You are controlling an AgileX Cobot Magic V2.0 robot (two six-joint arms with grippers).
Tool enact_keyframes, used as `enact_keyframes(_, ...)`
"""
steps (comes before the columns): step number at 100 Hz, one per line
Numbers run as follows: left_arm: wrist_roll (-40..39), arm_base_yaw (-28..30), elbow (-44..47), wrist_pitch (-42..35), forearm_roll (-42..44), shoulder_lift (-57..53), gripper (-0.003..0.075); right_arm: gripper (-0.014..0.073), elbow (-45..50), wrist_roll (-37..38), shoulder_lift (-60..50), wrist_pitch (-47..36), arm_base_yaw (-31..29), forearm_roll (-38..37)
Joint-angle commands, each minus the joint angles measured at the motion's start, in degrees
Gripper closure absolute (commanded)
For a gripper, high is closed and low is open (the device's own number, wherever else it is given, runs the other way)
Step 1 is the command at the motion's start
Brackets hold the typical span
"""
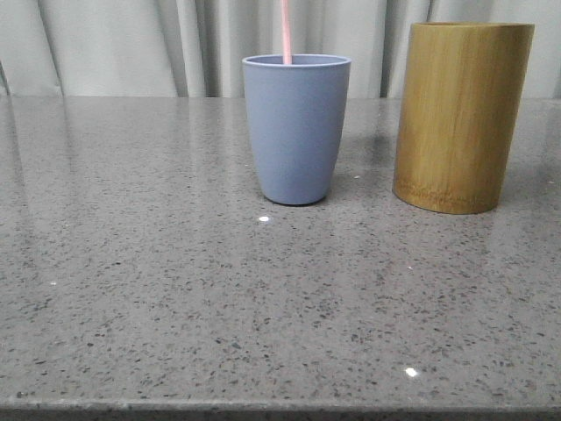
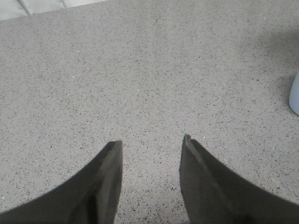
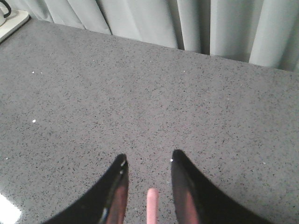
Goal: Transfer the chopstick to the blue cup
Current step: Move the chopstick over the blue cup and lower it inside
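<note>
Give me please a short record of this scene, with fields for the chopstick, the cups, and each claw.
chopstick: upright, lower end inside the blue cup, top past the frame edge
blue cup: standing on the table
bamboo cup: standing at the blue cup's right, apart from it
left claw: open, empty, over bare table
right claw: open, chopstick tip between its fingers, untouched

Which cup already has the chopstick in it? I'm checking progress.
The grey-blue tumbler, left of the taller bamboo cylinder: the pink chopstick rises from its rim, while nothing shows above the bamboo one.

Left gripper [image 2: 152, 142] with dull charcoal tapered jaws, right gripper [image 3: 148, 159] with glossy black ones (pinkish reflections inside)
</note>
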Motion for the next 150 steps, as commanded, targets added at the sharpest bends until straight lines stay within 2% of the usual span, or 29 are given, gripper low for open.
enact_keyframes(1, -0.70, -0.28, -1.41, -3.34, 1.50, 0.02, 0.0424, 0.0305, -1.84, -0.29, -2.29, -4.77, -0.03, 0.53)
enact_keyframes(22, -0.70, -0.28, -1.41, -3.00, 1.50, 0.02, 0.0424, 0.0305, -1.84, -0.29, -3.04, -4.76, -0.10, 0.38)
enact_keyframes(51, -1.19, -0.28, -1.41, -2.91, 1.50, 0.02, 0.0425, 0.0307, 2.84, -0.29, -8.36, -5.51, -0.21, -4.82)
enact_keyframes(107, -1.69, -0.28, -1.41, -3.70, 1.63, 0.02, 0.0425, 0.0307, 31.01, 0.35, -29.36, -15.70, -0.42, -6.82)
enact_keyframes(150, -3.32, -0.28, 2.98, -8.17, 1.63, 0.02, 0.0425, 0.0307, 47.39, 0.39, -44.32, -18.78, -6.72, -6.82)
